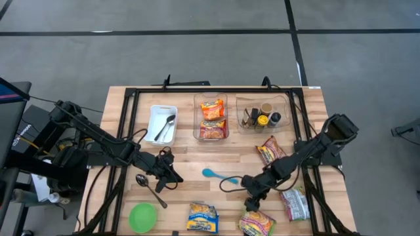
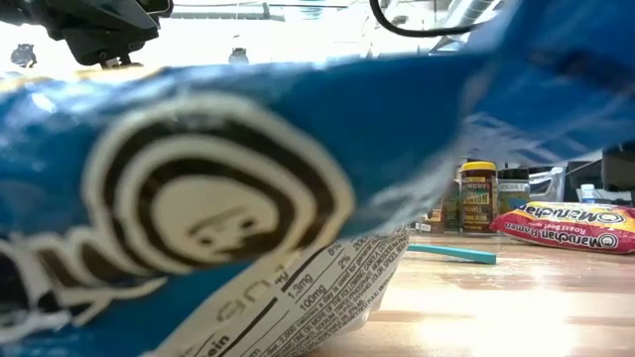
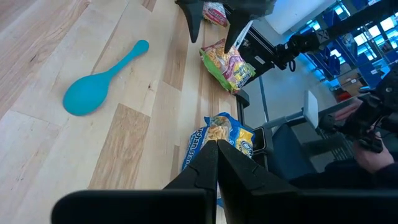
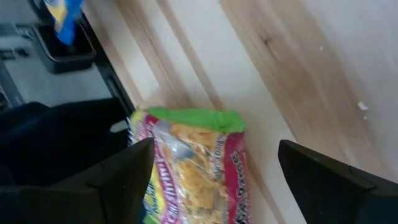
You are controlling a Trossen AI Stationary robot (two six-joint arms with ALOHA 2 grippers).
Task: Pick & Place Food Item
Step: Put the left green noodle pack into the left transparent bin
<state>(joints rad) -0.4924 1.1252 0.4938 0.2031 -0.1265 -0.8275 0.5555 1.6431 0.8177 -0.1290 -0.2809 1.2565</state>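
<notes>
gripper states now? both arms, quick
Left gripper: shut, empty, above the table near the blue noodle packet.
Right gripper: open, holding nothing, over the pink noodle packet.

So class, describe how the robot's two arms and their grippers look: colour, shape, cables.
Both arms are dark, slim and jointed, with black cables looping along them. The left gripper ends in two narrow black fingers tapering to points. The right gripper has two broad, flat dark fingers. No markings are readable.

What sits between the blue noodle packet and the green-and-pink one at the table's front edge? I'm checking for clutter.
Nothing: the high view shows bare wood between the blue noodle packet and the green-and-pink packet.
</notes>
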